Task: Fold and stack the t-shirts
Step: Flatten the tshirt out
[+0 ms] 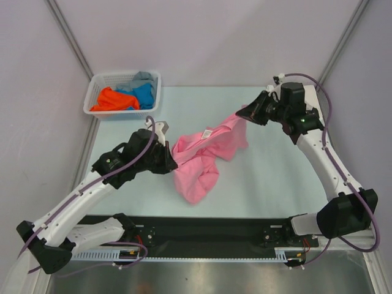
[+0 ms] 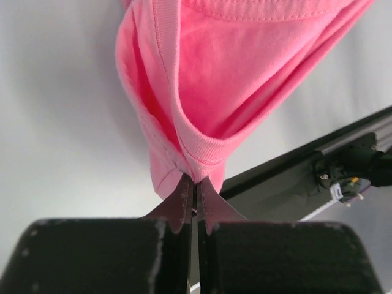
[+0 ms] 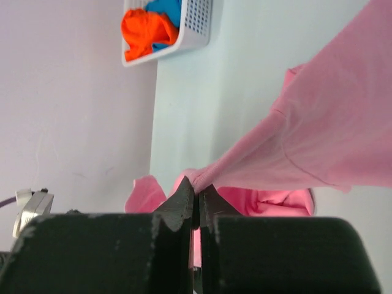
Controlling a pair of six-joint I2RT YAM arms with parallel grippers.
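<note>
A pink t-shirt (image 1: 205,153) hangs stretched between my two grippers over the middle of the table, its lower part drooping to the surface. My left gripper (image 1: 173,160) is shut on a ribbed hem of the shirt (image 2: 202,110), pinched at the fingertips (image 2: 185,191). At the back right, my right gripper (image 1: 240,114) is shut on another edge of the same pink cloth (image 3: 331,135), held between its fingertips (image 3: 184,195). Orange (image 1: 113,99), blue (image 1: 144,95) and grey (image 1: 144,78) t-shirts lie in the basket.
A white lattice basket (image 1: 101,82) stands at the back left corner of the table, also seen in the right wrist view as a white basket (image 3: 199,24). A black rail (image 1: 202,236) with the arm bases runs along the near edge. Walls enclose the table.
</note>
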